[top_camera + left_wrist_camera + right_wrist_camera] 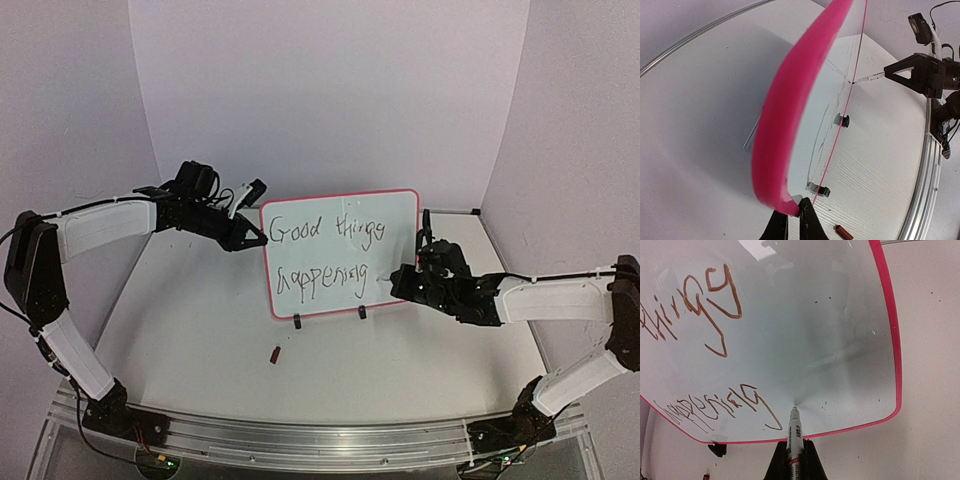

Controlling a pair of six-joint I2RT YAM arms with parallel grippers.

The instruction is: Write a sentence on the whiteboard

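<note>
The whiteboard [400, 215] stands upright on two black clip feet, with a pink-red frame. The sentence [325, 255] reads "Good things happening" in two dark lines; it also shows in the right wrist view [710, 340]. My left gripper [256, 240] is shut on the board's left frame edge [785, 150]. My right gripper [398, 280] is shut on a white marker [795, 435], whose tip touches the board's lower right part just past the last letter. From the left wrist view the marker tip [865, 78] meets the board face.
A small dark red marker cap [275, 353] lies on the table in front of the board, also seen in the left wrist view [843, 232]. White walls enclose the back and sides. A metal rail [320, 440] runs along the near edge.
</note>
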